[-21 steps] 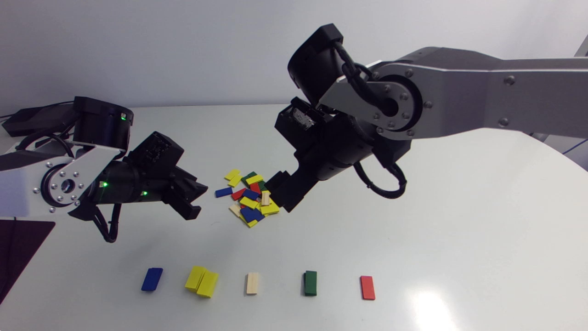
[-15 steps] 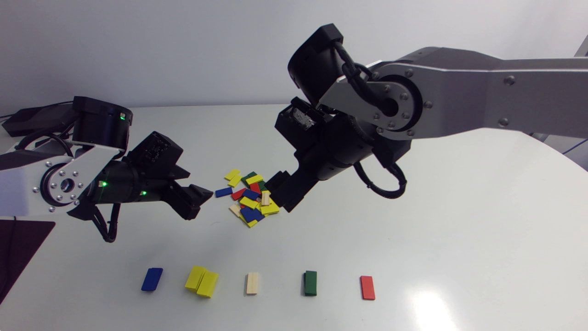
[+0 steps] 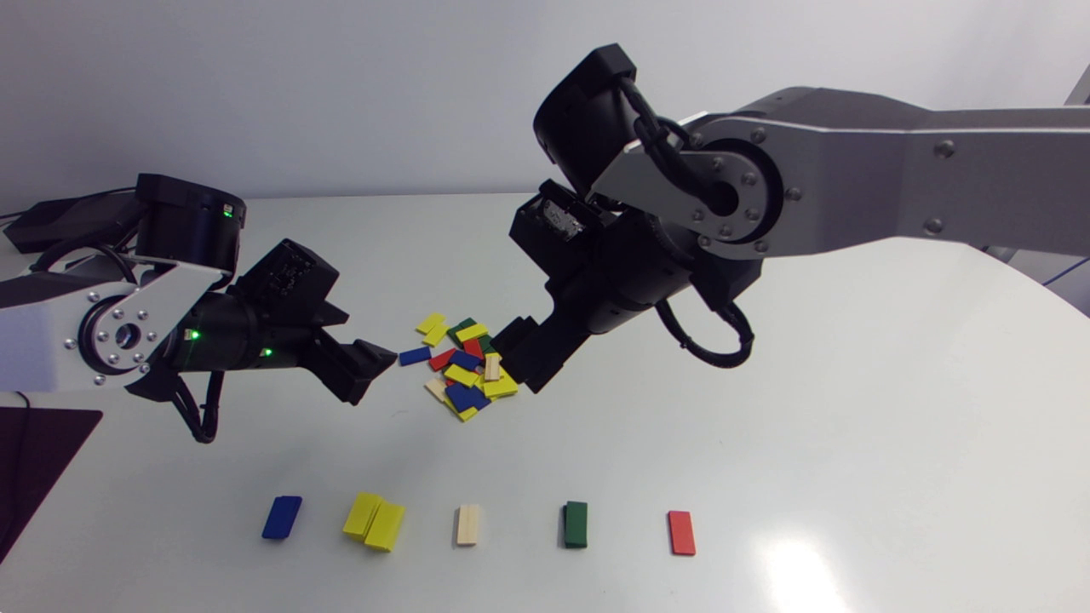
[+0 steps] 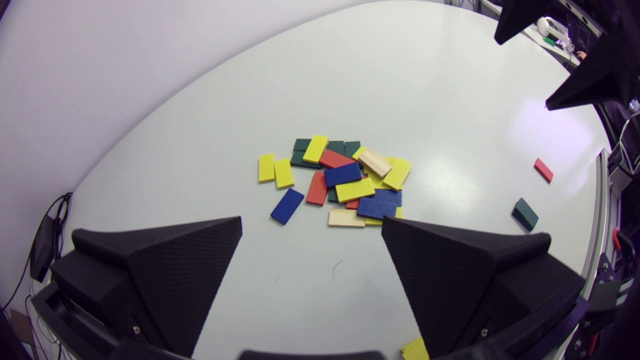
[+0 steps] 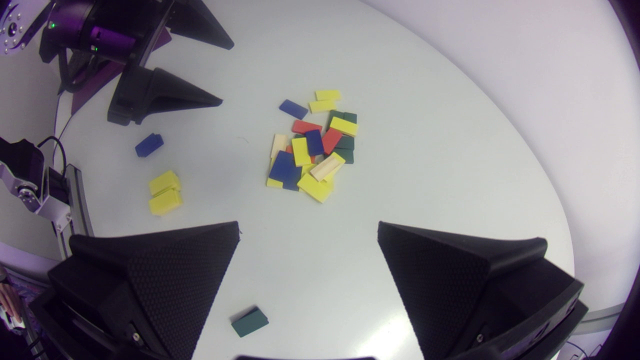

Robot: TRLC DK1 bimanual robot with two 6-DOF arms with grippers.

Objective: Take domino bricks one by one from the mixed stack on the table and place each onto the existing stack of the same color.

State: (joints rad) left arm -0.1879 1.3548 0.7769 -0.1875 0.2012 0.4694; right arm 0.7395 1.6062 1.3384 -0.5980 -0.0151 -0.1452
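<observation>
Left tool has edged toward the mixed pile at its 9 o'clock, released; right tool, also released, hovers at the pile's 3 o'clock. Both closing in together could collide or scatter it

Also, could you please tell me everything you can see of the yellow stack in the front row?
The yellow stack is not one neat column: it shows as two bright yellow flat blocks side by side, edges touching, slightly skewed to each other. They look like matte painted wood. It rests on the white table, in the front row between the blue brick and the pale wooden brick, apart from both. Nothing else touches it.
</observation>
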